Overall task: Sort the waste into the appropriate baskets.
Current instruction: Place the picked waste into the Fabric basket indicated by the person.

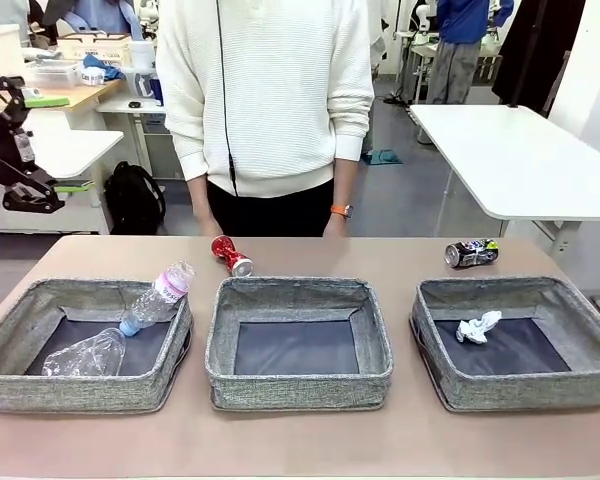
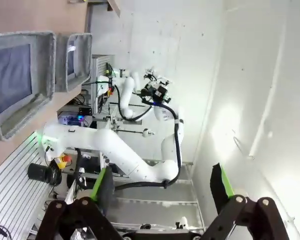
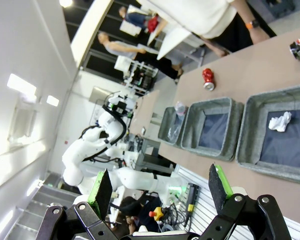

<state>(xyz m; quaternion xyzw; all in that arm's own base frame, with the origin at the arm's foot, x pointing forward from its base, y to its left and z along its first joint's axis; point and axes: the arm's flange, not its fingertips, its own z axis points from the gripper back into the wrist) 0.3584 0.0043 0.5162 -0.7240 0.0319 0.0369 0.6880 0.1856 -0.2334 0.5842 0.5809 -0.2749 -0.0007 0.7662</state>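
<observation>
The left gripper (image 2: 160, 195) sits at the bottom of its wrist view; its two black fingers with green pads (image 2: 219, 182) are spread wide apart and nothing is between them; past them is a white wall (image 2: 255, 90).

The right gripper (image 3: 160, 192) sits at the bottom of its own wrist view; it is spread wide too and holds nothing; the brown table (image 1: 300, 445) and the baskets are far off, on the right side of that view.

In the front view, three square baskets of grey woven fabric stand in a row low in the frame. The crushed clear plastic bottle (image 1: 85, 355) lies in the left basket (image 1: 80, 392); the small clear bottle with pink label (image 1: 158, 297) leans tilted on that basket's right wall, one end poking over the rim. The middle basket (image 1: 298, 388) shows its dark floor; the crushed red can (image 1: 231, 255) lies on the table just behind it. The crumpled white paper (image 1: 477, 326) sits in the right basket (image 1: 525, 392); the crushed black can (image 1: 471, 252) lies on the table behind that basket.

A person in a white knit sweater (image 1: 270, 90) stands at the top middle, wearing an orange watch (image 1: 341, 210).
</observation>
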